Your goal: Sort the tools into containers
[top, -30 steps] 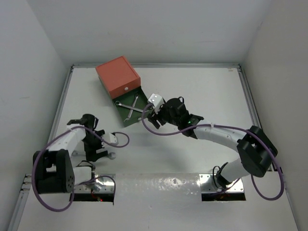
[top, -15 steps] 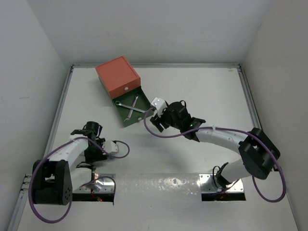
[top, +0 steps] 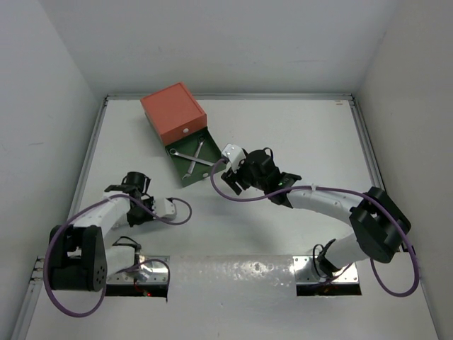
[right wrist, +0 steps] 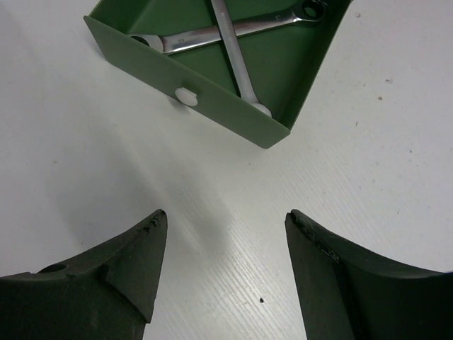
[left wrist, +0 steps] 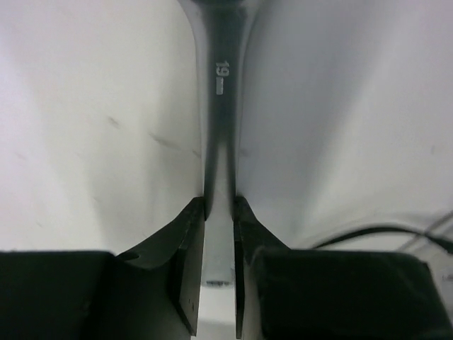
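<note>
The containers are stacked at the back left: the orange-red drawer is pushed in, and the dark green drawer below it is pulled out. Two silver wrenches lie crossed inside the green drawer. My left gripper is shut on the shaft of a third slim wrench, which runs away from the jaws over the white table. In the top view the left gripper sits low at the left. My right gripper stands open just in front of the green drawer, holding nothing. No hex key shows.
Purple cables loop off both arms over the table. White walls close in the table on the left, back and right. The green drawer's white knob faces my right gripper.
My left gripper has gone from wide open to shut on the wrench, and its arm has shifted on the table. The right gripper has drawn back slightly from the green drawer, still open.
</note>
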Controlling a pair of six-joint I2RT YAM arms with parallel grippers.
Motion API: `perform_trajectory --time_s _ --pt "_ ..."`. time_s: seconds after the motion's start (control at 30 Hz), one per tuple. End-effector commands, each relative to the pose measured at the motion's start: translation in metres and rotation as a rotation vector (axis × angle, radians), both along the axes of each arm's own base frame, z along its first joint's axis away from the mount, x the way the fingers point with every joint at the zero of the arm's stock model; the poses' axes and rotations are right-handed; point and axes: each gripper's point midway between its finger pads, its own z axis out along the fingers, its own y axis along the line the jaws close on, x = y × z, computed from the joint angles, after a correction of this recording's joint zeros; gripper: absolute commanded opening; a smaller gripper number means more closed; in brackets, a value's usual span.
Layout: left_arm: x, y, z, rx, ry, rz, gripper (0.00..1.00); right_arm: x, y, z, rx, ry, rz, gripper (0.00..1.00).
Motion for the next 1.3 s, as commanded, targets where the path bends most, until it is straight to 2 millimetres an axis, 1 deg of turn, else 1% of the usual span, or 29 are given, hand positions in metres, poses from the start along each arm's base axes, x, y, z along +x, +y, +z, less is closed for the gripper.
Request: perform_trajectory --time_s 0.0,0.07,0.1,0.13,0.23,0.33,0.47,0.63,0.8,0.83,0.9,0.93,0.97,1.0,1.03,1.07,1.1,1.13,1.17,1.2,1.23,1.27 --pt "0.035 -0.055 0.013 -0.301 -0.097 0.008 0.00 0.007 0.002 0.016 0.021 -0.046 -0.018 0.67" --pt "0.037 -0.060 0.020 -0.325 -0.102 -0.005 0.00 0.006 0.002 0.015 0.024 -0.043 -0.022 0.67" --pt "0.036 -0.061 0.020 -0.326 -0.106 -0.022 0.00 0.006 0.004 0.019 0.039 -0.041 -0.022 0.67" --pt "0.037 -0.059 0.019 -0.311 -0.114 -0.037 0.00 0.006 0.006 0.019 0.047 -0.038 -0.019 0.67" --pt "0.031 -0.054 0.014 -0.275 -0.099 -0.067 0.00 0.007 0.009 0.025 0.064 -0.046 -0.013 0.67" --pt "0.033 -0.060 0.022 -0.303 -0.109 -0.075 0.00 0.009 0.010 0.029 0.070 -0.055 -0.017 0.67" --pt "0.042 -0.066 0.033 -0.322 -0.152 -0.091 0.00 0.010 0.011 0.030 0.078 -0.058 -0.015 0.67" --pt "0.039 -0.068 0.045 -0.332 -0.169 -0.120 0.00 0.010 0.012 0.027 0.080 -0.050 -0.017 0.67" --pt "0.037 -0.069 0.050 -0.337 -0.160 -0.137 0.00 0.015 0.016 0.038 0.118 -0.056 -0.040 0.66" --pt "0.042 -0.072 0.057 -0.348 -0.177 -0.135 0.00 0.018 0.017 0.044 0.141 -0.054 -0.060 0.66" --pt "0.045 -0.082 0.069 -0.396 -0.177 -0.131 0.00 0.026 0.011 0.050 0.151 -0.052 -0.120 0.65" --pt "0.054 -0.087 0.084 -0.421 -0.207 -0.112 0.00 0.033 0.011 0.062 0.197 -0.036 -0.169 0.65" --pt "0.058 -0.096 0.093 -0.459 -0.218 -0.112 0.00 0.037 0.003 0.061 0.183 -0.021 -0.224 0.64" --pt "0.064 -0.101 0.102 -0.482 -0.231 -0.104 0.00 0.042 -0.002 0.064 0.207 -0.002 -0.277 0.64" --pt "0.075 -0.107 0.121 -0.514 -0.268 -0.082 0.00 0.050 -0.009 0.072 0.220 -0.006 -0.327 0.64" --pt "0.081 -0.115 0.130 -0.554 -0.274 -0.074 0.00 0.055 -0.018 0.072 0.219 0.000 -0.376 0.64" --pt "0.089 -0.120 0.139 -0.583 -0.285 -0.050 0.00 0.056 -0.022 0.076 0.251 0.014 -0.408 0.64" --pt "0.101 -0.131 0.163 -0.654 -0.306 0.008 0.00 0.061 -0.030 0.077 0.268 0.019 -0.441 0.64" --pt "0.110 -0.137 0.174 -0.696 -0.316 0.036 0.00 0.062 -0.034 0.078 0.285 0.022 -0.459 0.64" --pt "0.127 -0.144 0.190 -0.735 -0.325 0.063 0.00 0.062 -0.038 0.078 0.297 0.026 -0.479 0.64" --pt "0.134 -0.151 0.199 -0.796 -0.302 0.164 0.00 0.062 -0.043 0.078 0.303 0.019 -0.492 0.63" --pt "0.150 -0.160 0.214 -0.859 -0.339 0.182 0.00 0.062 -0.045 0.079 0.305 0.013 -0.498 0.63"
